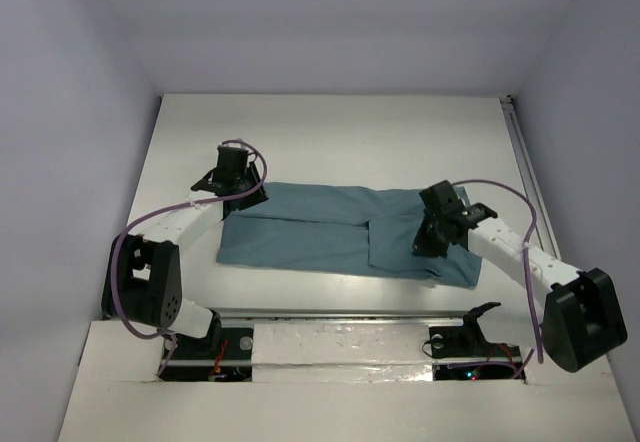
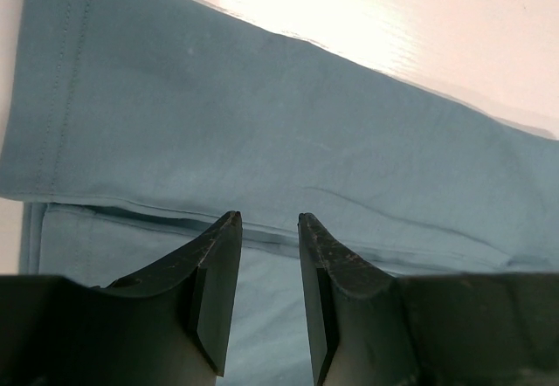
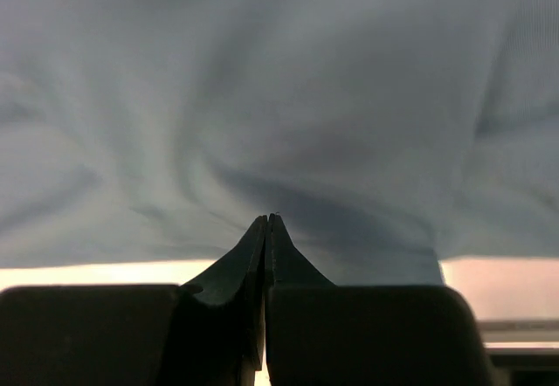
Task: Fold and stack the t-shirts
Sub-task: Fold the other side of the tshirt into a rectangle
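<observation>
The t-shirt is lying folded mid-bench; the left end effector is hovering released above it, while the right end effector is pinching its cloth.

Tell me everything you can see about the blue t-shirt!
The t-shirt is plain teal-blue, thin soft-looking cloth with a stitched hem. It lies flat on the white table, folded into a long band running left to right, layers overlapping. Wrinkles pucker toward the right gripper, shut and seemingly pinching it near its right end. The left gripper stands open over its left end.
</observation>
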Robot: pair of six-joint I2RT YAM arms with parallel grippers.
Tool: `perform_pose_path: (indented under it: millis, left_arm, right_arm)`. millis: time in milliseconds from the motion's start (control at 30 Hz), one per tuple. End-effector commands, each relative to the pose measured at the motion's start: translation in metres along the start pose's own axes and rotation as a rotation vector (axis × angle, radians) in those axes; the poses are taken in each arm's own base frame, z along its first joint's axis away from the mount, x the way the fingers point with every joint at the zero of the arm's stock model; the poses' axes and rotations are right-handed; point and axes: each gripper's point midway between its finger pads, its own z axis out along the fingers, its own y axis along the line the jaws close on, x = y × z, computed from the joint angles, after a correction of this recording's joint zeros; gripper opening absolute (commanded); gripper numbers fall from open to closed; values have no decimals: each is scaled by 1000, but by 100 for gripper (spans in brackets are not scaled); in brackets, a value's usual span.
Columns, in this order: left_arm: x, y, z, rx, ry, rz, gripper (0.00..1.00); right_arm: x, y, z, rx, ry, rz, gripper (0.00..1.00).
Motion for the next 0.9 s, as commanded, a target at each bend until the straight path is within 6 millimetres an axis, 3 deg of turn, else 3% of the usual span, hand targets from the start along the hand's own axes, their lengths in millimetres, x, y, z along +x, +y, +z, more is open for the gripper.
perform_pose_path:
  millis: [0,100,167,267,333,400,433,467,567,600,700,733,867]
  left_arm:
    - [-19,-16,-4,50,-47,18,29]
    - [-16,-15,-3,50,-41,20,29]
    - [-13,-12,0,40,-30,25,29]
    - [-15,-12,1,31,-31,35,29]
    - [-21,-14,-2,29,-40,44,29]
    - [-31,-18,-10,36,-61,60,29]
    - [-35,-21,-13,43,-73,65,29]
    - [-39,-23,-16,52,-83,69,29]
    - [-43,-24,-15,45,-91,81,30]
    - [-41,-22,-9,36,-77,83,30]
    - [-41,-18,6,18,-66,70,29]
    - [-42,-15,10,13,-62,53,30]
    - [-42,-6,34,10,-28,2,29]
  right_arm:
    - [37,-26,2,41,70,95,0]
    - [56,-38,4,39,102,138,0]
    - [58,-38,4,38,106,155,0]
    - [52,-37,4,54,96,149,0]
    - [41,-22,-7,6,86,116,0]
    - [23,-19,-20,10,23,73,0]
    - [3,-8,-33,-10,-40,59,3]
    - [-13,-12,-36,20,-98,26,5]
    - [-60,-19,-31,59,-174,58,4]
    - [-86,-29,-20,55,-202,97,0]
    - [-129,-30,-12,11,-281,93,0]
    - [-136,-37,-1,39,-266,94,0]
    - [-155,-24,25,2,-225,53,0]
